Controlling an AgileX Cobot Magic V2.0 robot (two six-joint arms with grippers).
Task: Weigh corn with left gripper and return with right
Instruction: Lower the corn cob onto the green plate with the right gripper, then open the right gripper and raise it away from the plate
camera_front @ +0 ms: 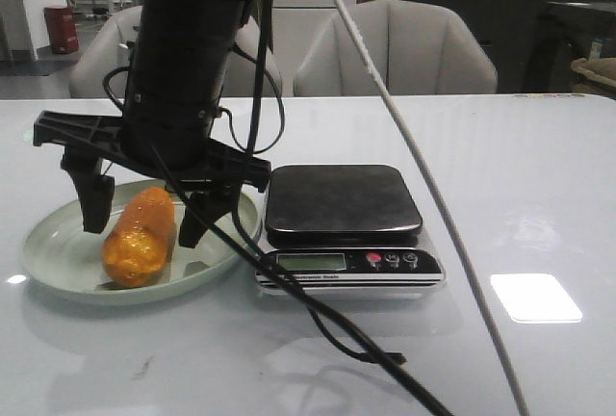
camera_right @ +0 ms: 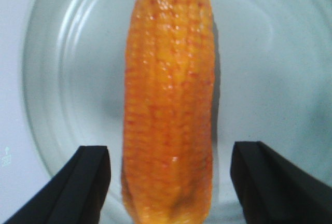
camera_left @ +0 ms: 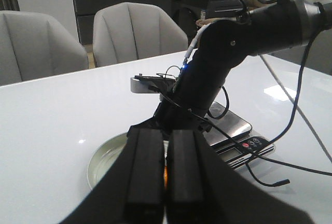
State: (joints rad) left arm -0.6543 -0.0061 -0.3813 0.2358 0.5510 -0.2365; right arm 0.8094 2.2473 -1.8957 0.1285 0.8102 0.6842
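Note:
The corn point(camera_front: 140, 238), an orange-yellow cob, lies on the pale green plate point(camera_front: 58, 262) at the left of the table. My right gripper point(camera_front: 141, 231) hangs over it, open, with one black finger on each side of the cob and a gap to each. In the right wrist view the corn point(camera_right: 168, 105) lies lengthwise between the spread fingers point(camera_right: 91, 182) of the right gripper point(camera_right: 174, 193), on the plate point(camera_right: 62, 79). My left gripper point(camera_left: 166, 136) is shut and empty, held back from the plate point(camera_left: 104, 156). It does not show in the front view.
A digital scale point(camera_front: 342, 204) with a bare dark platform stands just right of the plate; it also shows in the left wrist view point(camera_left: 233, 125). The right arm point(camera_left: 218, 63) reaches over the plate. A black cable and a white cable cross the table in front. Chairs stand behind the far edge.

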